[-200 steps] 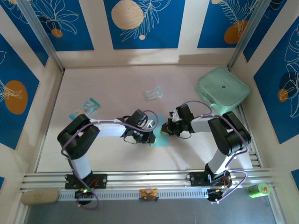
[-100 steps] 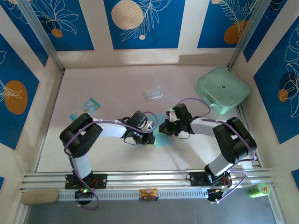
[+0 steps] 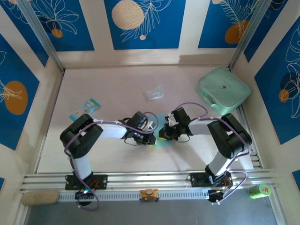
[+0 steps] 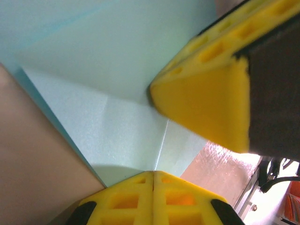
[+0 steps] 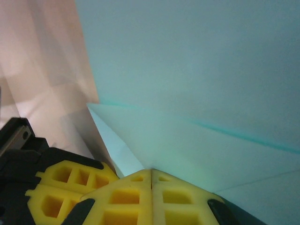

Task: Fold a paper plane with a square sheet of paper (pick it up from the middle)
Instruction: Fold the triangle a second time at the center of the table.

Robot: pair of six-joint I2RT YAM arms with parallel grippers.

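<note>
The square sheet of paper (image 3: 162, 143) is light blue, lies flat mid-table and is folded into layered flaps. In the left wrist view the paper (image 4: 93, 70) has a crease running to my left gripper (image 4: 153, 172), which is shut with its tips touching the sheet. My right gripper (image 5: 151, 171) is shut too, tips touching a pointed folded flap of the paper (image 5: 197, 70). From above, the left gripper (image 3: 153, 138) and right gripper (image 3: 161, 134) nearly meet over the sheet's lower left part. The right gripper's yellow fingers (image 4: 211, 103) crowd the left wrist view.
A mint-green case (image 3: 224, 90) sits at the back right. A clear crumpled wrapper (image 3: 153, 94) lies behind the grippers and a blue-and-white packet (image 3: 85, 108) at the left. Aluminium rails (image 3: 140, 180) run along the near edge.
The right gripper has slid a little nearer over the paper. The left gripper has barely shifted.
</note>
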